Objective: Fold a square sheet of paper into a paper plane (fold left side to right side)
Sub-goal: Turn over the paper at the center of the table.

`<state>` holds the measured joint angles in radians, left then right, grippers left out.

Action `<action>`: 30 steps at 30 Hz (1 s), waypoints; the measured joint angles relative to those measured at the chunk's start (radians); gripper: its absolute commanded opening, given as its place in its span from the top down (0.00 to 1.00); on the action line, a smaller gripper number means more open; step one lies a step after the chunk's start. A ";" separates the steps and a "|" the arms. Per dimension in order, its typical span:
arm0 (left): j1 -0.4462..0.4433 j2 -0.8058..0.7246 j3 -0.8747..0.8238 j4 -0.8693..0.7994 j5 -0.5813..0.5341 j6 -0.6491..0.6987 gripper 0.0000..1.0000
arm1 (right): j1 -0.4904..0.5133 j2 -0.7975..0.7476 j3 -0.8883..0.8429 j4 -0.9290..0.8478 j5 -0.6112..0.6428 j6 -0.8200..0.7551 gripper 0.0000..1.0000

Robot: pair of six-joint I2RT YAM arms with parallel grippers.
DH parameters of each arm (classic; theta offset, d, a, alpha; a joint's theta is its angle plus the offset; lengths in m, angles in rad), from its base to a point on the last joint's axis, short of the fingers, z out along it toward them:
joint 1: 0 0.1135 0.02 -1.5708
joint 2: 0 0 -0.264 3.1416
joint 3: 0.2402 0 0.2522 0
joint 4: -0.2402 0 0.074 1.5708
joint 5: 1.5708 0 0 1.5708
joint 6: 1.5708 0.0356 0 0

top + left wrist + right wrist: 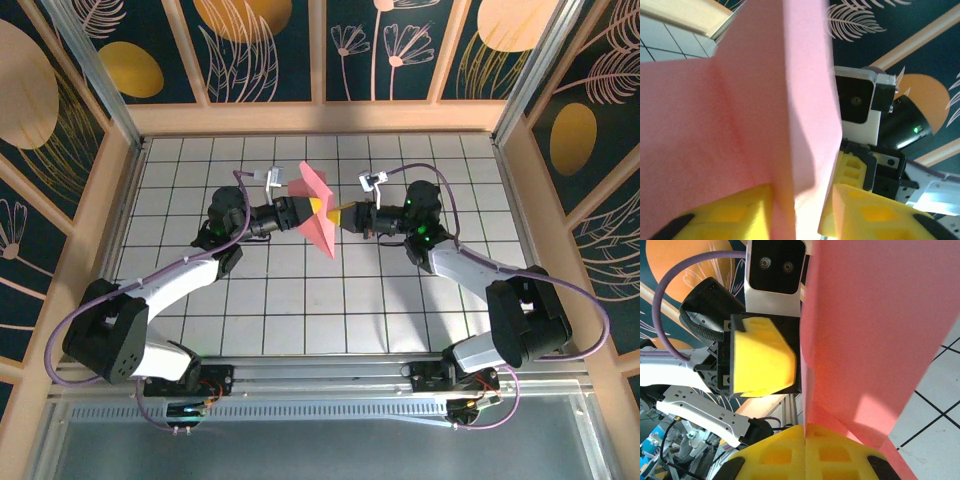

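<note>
We see the square sheet of paper [318,211] held above the tabletop [330,300] mid-scene, the right pincer [338,212] clenched on it, the left pincer [308,208] straddling it, grip unclear; opposing pulls could tear it.
</note>
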<state>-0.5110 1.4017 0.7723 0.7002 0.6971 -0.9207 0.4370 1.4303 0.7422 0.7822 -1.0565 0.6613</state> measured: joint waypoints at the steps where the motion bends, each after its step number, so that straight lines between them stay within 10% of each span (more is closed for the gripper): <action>1: 0.000 0.000 0.001 0.000 -0.002 0.000 0.85 | 0.000 0.000 0.000 0.000 0.000 0.000 0.98; 10: -0.002 0.000 0.003 0.006 -0.026 0.001 1.00 | -0.003 -0.017 0.000 -0.078 0.036 -0.038 0.77; 18: -0.009 0.000 0.004 0.047 -0.044 -0.014 1.00 | -0.064 -0.249 -0.051 -0.229 0.167 -0.139 0.33; 30: -0.035 0.037 0.055 0.082 -0.040 -0.031 0.99 | 0.007 -0.220 -0.127 -0.208 0.165 -0.120 0.24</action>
<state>-0.5461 1.4384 0.8276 0.7818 0.6575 -0.9520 0.4442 1.2106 0.6155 0.5739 -0.8917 0.5411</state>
